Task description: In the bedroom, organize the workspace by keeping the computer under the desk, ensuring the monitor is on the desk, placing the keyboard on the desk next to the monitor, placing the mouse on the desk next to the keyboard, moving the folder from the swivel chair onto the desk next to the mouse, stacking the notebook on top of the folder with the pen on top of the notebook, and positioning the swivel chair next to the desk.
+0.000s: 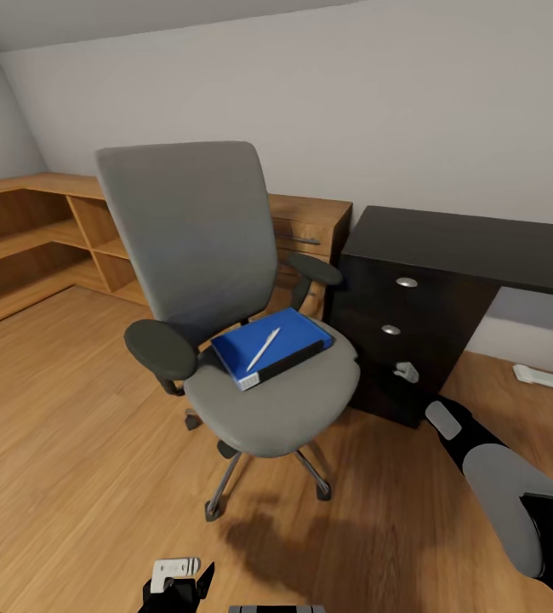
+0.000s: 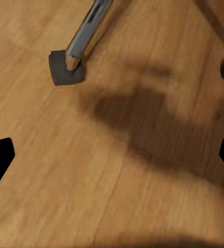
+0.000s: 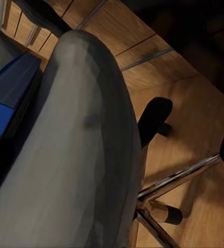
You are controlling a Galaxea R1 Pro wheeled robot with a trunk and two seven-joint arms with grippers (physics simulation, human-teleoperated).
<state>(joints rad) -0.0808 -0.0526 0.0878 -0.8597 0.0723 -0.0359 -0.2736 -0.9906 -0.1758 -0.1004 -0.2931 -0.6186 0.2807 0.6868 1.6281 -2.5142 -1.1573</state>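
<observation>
claw tips of the left arm [image 2: 112, 160] sit wide apart at the edges of the left wrist view, empty, above bare wood floor [image 2: 117, 170] where a dark shadow lies; a chrome leg of the swivel chair [image 1: 225, 340] ends in a dark castor [image 2: 65, 70] just beyond. in the head view the left claw [image 1: 174, 579] hangs low at the near edge, over the floor in front of the chair. the right arm [image 1: 506, 494] reaches in from the near right; its camera looks past the grey seat edge [image 3: 81, 155] at close range, and whether the right claw is apart or together cannot be told. on the seat lies the blue folder [image 1: 272, 345], slightly askew, with a white pen [image 1: 262, 348] resting on its cover. just right of the chair stands a black drawer unit [image 1: 404, 340] under the glossy black worktop [image 1: 472, 247]. behind, low oak shelving [image 1: 47, 238] runs along the grey-white wall [image 1: 396, 102].
</observation>
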